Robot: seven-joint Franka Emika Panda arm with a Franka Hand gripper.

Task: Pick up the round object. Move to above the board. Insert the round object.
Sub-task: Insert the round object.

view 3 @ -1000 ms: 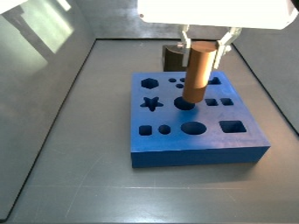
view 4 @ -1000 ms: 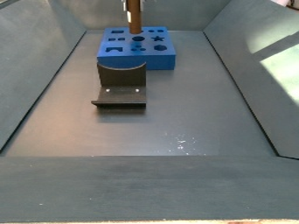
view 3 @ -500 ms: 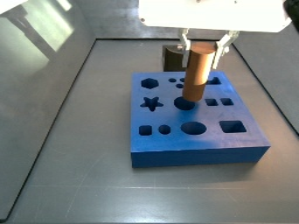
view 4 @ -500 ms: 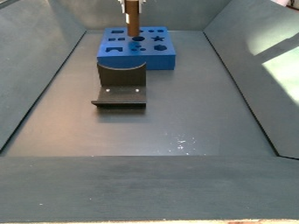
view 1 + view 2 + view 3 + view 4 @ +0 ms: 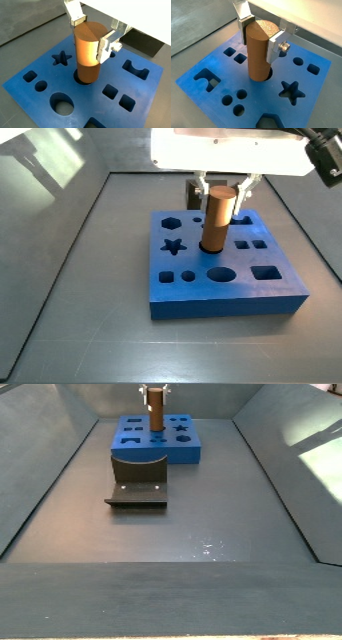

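The round object [image 5: 218,220], an orange-brown cylinder peg, stands upright with its lower end just above a round hole near the middle of the blue board [image 5: 254,294]. My gripper [image 5: 223,186] is above the board and shut on the peg's top end. In both wrist views the silver fingers [image 5: 107,44] [image 5: 273,44] press on opposite sides of the peg [image 5: 89,55] [image 5: 258,50], over the board [image 5: 153,95] [image 5: 314,95]. A side view shows the peg [image 5: 156,412] and gripper [image 5: 156,392] at the far end, over the board [image 5: 187,452].
The dark fixture [image 5: 138,492] stands on the floor in front of the board in a side view, and shows behind it [image 5: 197,196] in a side view. Grey walls enclose the floor on the sides. Star, hexagon, round and square holes surround the peg.
The gripper has come down a little with the peg. The peg now stands straighter and its lower end is closer to the round hole.
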